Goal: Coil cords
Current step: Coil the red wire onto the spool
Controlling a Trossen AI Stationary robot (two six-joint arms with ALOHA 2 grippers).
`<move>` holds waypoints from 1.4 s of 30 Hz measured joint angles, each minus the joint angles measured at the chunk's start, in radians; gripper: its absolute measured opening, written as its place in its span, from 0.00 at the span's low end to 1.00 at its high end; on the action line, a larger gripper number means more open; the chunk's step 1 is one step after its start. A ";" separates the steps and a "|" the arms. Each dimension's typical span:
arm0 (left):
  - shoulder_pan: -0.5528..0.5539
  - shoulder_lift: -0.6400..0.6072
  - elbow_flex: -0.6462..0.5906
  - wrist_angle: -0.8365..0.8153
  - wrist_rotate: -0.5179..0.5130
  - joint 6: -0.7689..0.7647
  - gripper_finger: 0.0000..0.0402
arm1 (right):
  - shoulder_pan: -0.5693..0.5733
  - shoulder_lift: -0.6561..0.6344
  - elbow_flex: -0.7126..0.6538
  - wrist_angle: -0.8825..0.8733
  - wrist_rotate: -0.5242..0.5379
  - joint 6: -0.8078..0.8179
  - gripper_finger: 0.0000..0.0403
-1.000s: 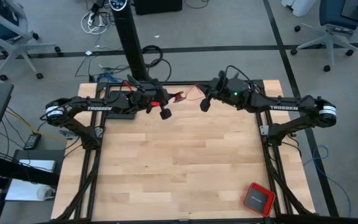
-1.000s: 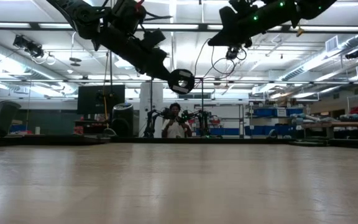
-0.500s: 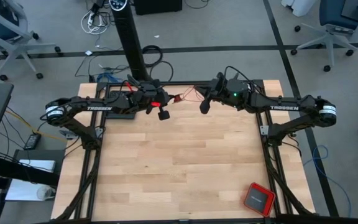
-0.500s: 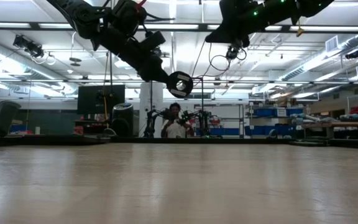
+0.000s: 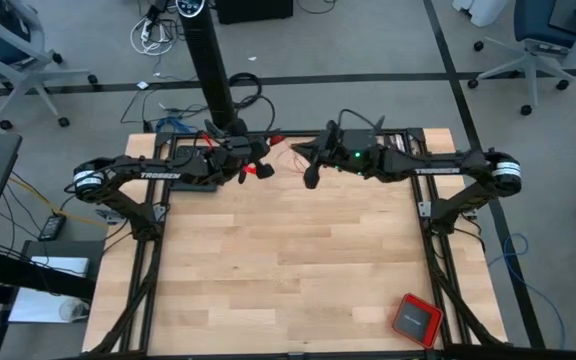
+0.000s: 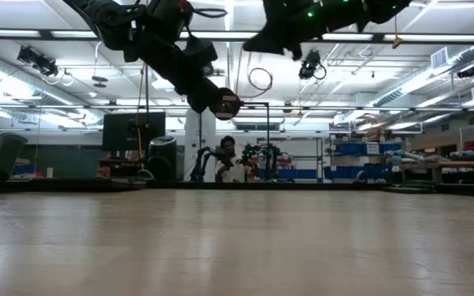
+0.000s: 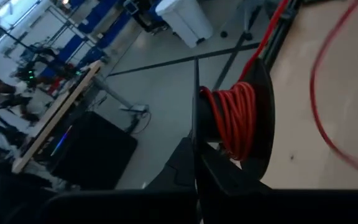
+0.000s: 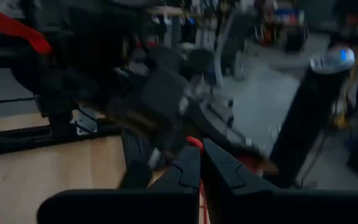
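Aloft | both fingers pinch red cord [image 7: 235,121] at rear edge | box [image 5: 415,319] front-right corner

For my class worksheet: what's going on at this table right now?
Two robot arms are coiling a thin red cord in the air over the far edge of the table. The left gripper, jaws shut, carries the wound bundle. The right gripper, jaws shut, pinches the cord's loose end close by. A red box sits untouched at the near right corner.
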 joint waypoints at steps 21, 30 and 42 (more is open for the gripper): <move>-0.050 0.000 0.000 0.134 0.252 -0.276 0.00 | 0.040 0.138 0.051 -0.090 -0.018 -0.116 0.00; -0.050 0.000 0.000 0.163 0.306 -0.375 0.00 | 0.093 0.134 0.051 -0.194 0.155 -0.149 0.00; -0.050 -0.011 0.000 0.170 0.396 -0.420 0.00 | 0.063 0.134 0.050 -0.359 0.165 -0.108 0.16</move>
